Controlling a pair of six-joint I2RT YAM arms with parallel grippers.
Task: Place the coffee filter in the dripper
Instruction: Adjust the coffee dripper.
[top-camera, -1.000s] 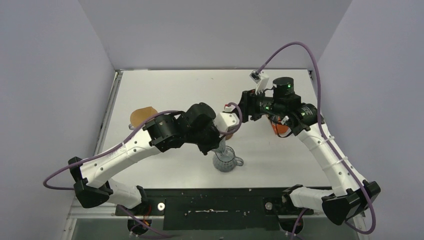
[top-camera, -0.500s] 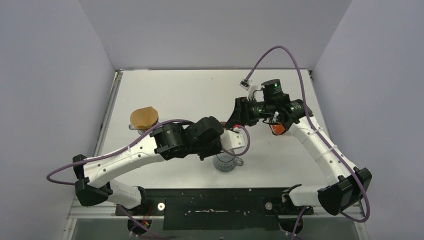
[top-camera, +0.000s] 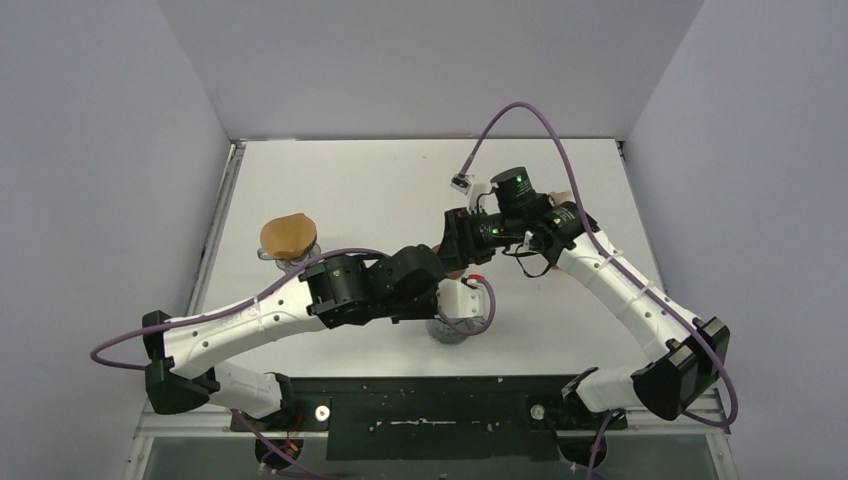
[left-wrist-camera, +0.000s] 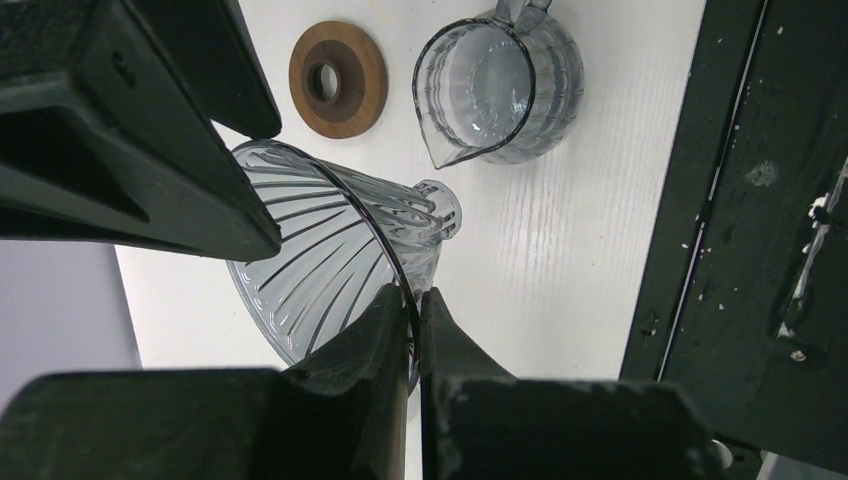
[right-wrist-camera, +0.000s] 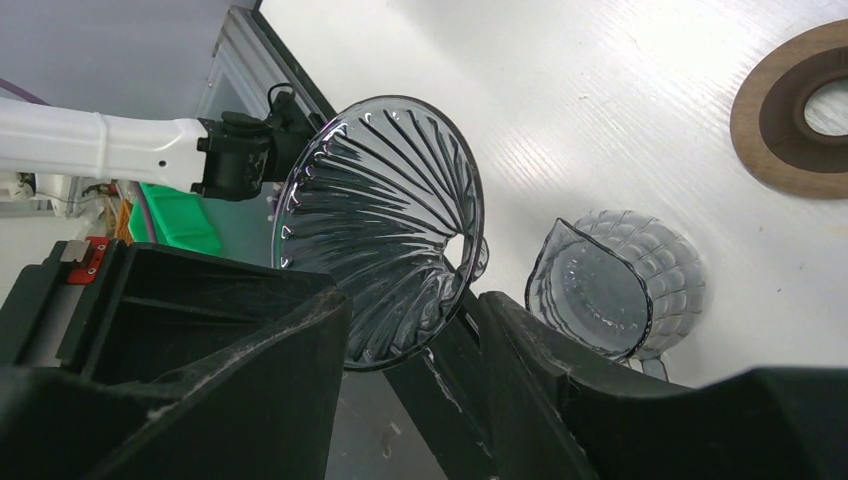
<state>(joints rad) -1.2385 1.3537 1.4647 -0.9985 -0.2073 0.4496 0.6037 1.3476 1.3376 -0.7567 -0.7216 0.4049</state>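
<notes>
– Left gripper (left-wrist-camera: 414, 296) pinches the dripper (left-wrist-camera: 320, 250) by its rim; we see it lifted and tilted, near the glass jug (left-wrist-camera: 500, 85).
– Right gripper (right-wrist-camera: 415, 305) stands spread around its lower edge; we cannot tell contact.

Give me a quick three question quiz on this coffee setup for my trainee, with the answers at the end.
1. True or false: the left gripper is pinching the rim of the dripper.
2. Where is the brown ring?
A. fitted on the dripper
B. flat on the table, beside the glass jug
C. inside the glass jug
3. What lies inside the dripper right now?

Key:
1. True. Its fingers are shut on the rim.
2. B.
3. Nothing. The right wrist view shows only its bare ribbed wall.
</notes>
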